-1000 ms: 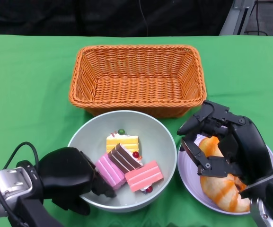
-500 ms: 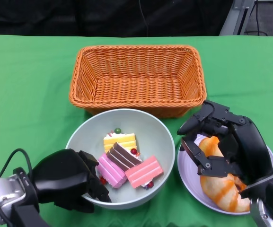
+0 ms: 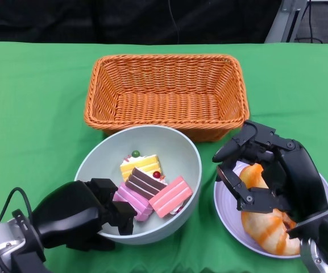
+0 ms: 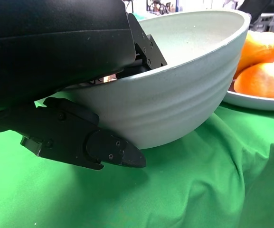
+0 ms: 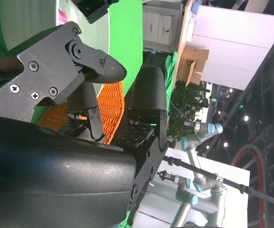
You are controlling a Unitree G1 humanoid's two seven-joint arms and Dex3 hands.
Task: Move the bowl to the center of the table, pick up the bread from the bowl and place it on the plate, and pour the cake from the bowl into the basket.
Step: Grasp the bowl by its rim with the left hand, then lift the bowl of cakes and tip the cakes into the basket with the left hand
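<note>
The pale green bowl sits just in front of the orange wicker basket and holds several toy cake slices. My left hand grips the bowl's near left rim, with fingers inside and the thumb under the wall. In the left wrist view the bowl is tipped, its base partly off the green cloth. The orange bread lies on the plate at the right. My right hand hangs over the bread with its fingers nearly closed, holding nothing.
Green cloth covers the whole table. The basket is empty and its front wall almost touches the bowl's far rim. Plate and bowl stand close side by side. Bare cloth lies to the far left and far right.
My left hand has raised and tipped the bowl, which has shifted slightly left and toward the basket; the cake slices slid with it. The right hand and bread have not moved.
</note>
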